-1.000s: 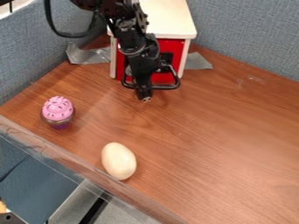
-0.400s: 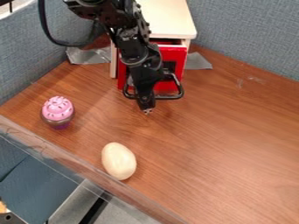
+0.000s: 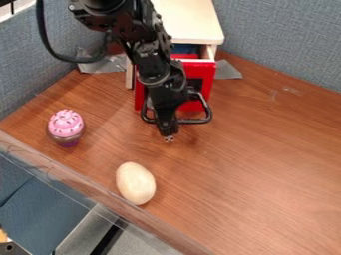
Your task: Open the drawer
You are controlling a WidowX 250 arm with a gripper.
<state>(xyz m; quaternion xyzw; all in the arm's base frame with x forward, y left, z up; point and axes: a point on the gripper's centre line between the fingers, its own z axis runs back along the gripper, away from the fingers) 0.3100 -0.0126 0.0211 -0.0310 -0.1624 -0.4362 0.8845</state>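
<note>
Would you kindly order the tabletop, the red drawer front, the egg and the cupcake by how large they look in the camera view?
1. Tabletop
2. Red drawer front
3. Egg and cupcake: too alike to rank

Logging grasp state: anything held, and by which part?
Can't tell: the gripper is at the middle of the drawer handle, but whether it grips or just hooks it is hidden.

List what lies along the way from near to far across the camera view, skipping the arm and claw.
Cream-coloured egg → pink-topped cupcake → red drawer front, pulled out → pale cabinet top.
</note>
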